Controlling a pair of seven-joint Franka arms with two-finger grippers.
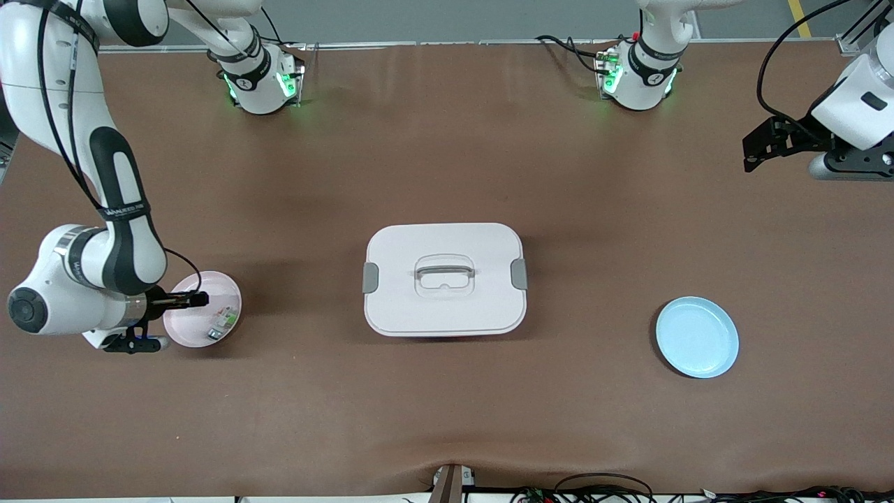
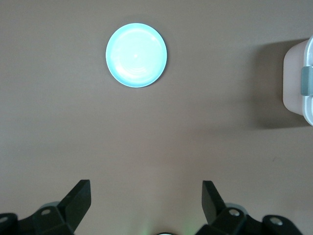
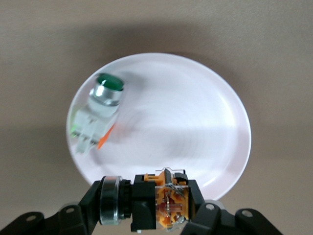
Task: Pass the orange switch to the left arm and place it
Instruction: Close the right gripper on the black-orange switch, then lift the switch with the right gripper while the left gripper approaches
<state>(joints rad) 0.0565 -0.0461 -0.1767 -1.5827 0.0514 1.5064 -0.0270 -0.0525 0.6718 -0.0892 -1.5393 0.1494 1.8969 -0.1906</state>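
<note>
right gripper (image 3: 146, 208) is clamped on the orange switch (image 3: 161, 200) over the pink plate (image 1: 225, 293), box (image 1: 445, 278) sits between it and the wide-open, waiting left gripper (image 1: 758, 148)

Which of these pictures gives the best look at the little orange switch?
The right wrist view: the orange switch fills the foreground, clamped in the right gripper over the pink plate. In the front view that gripper hides it. The left wrist view shows only the blue plate and the box.
</note>
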